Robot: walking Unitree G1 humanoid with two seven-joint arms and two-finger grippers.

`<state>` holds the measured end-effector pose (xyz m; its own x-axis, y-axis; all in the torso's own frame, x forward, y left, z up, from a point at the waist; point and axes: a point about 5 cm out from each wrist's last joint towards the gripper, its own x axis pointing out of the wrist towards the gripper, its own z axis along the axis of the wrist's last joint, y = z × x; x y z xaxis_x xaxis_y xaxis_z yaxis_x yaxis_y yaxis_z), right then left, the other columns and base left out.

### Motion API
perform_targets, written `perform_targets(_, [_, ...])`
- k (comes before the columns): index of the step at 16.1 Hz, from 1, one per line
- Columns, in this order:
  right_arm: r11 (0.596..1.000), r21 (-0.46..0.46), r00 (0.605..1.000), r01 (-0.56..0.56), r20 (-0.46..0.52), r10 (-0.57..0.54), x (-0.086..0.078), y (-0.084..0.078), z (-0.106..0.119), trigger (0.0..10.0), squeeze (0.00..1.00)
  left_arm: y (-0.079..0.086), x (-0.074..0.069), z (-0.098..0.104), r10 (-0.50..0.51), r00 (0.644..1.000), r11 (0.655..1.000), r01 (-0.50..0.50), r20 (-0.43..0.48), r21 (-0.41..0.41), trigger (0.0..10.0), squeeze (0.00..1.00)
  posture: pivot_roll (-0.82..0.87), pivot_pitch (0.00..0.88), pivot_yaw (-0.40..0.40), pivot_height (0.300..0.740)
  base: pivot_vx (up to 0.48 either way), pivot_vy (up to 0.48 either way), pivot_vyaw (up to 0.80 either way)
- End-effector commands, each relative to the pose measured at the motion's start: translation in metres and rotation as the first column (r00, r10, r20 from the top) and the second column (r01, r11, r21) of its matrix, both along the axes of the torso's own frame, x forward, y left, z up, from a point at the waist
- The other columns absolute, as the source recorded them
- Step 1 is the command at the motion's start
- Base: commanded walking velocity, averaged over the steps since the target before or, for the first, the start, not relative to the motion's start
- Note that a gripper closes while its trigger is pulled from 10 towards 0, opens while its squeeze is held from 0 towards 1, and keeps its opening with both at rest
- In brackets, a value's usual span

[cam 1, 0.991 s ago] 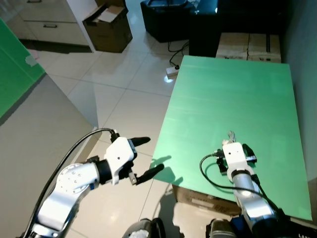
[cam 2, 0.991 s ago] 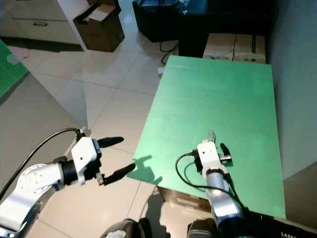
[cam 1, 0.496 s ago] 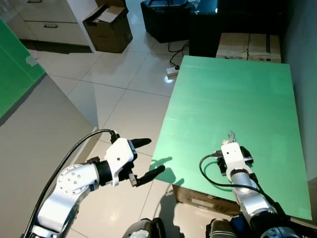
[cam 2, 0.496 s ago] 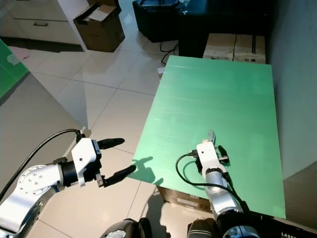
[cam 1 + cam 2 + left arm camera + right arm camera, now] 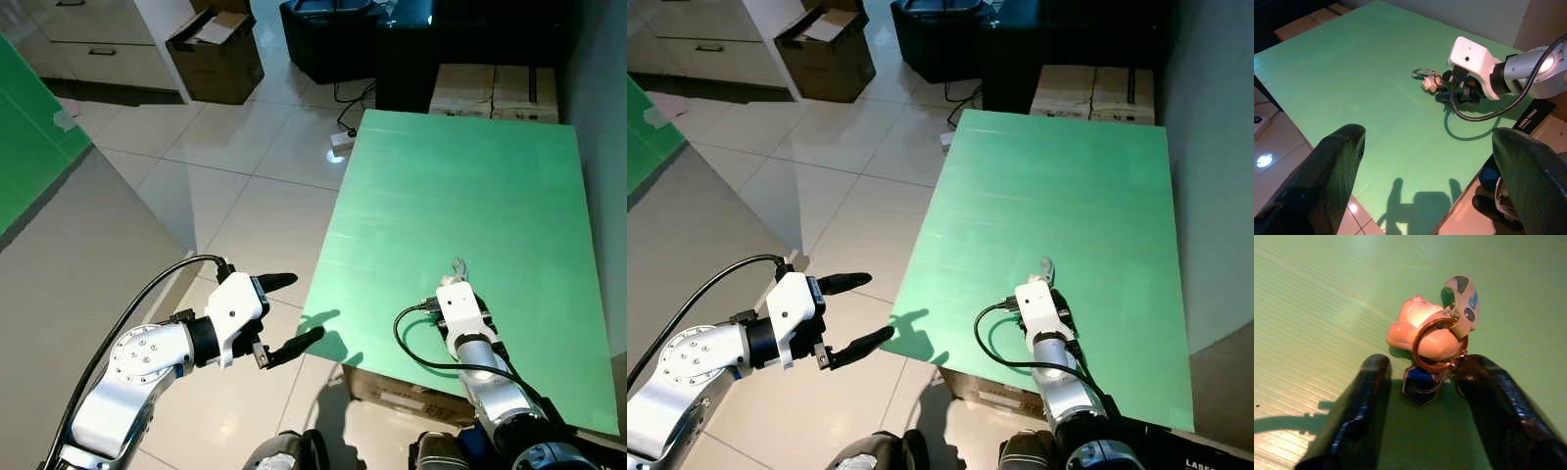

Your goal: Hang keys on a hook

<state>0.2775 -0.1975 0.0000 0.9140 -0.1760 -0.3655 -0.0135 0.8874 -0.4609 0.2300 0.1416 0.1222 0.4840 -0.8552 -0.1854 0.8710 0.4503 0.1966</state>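
Straddling the keys [image 5: 1437, 342] on the green counter [image 5: 470, 196].
Right gripper [image 5: 1422, 382] spread open, keys between its fingertips; left gripper [image 5: 284, 313] open over floor.

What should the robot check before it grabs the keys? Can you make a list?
1. Keys lying on the green table: ok.
2. Right claw open: ok, its fingers stand apart.
3. Keys between those fingers: ok, the ring and blue tag sit at the fingertips.
4. Left claw out of the way: ok, open and off the table's edge over the floor.
5. Hook to hang them on: cannot tell.
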Motion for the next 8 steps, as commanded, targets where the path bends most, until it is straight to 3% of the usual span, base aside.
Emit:
perform_targets(1, [1.000,0.009,1.000,-0.009,-0.014,0.009,-0.0015,0.0038,-0.0032,0.0,0.00,0.0069,-0.0001,0.0001,0.010,1.000,1.000,-0.010,-0.003,0.024,10.0,0.00,0.00,0.154,0.217,0.740,0.000,0.000,0.00])
perform_targets(8, [1.000,0.006,1.000,-0.005,-0.005,0.005,-0.0019,0.0050,-0.0042,0.0,0.00,0.0101,-0.0019,0.0029,0.005,1.000,1.000,-0.005,-0.001,0.031,10.0,0.00,0.01,0.154,0.224,0.740,0.000,0.000,0.00])
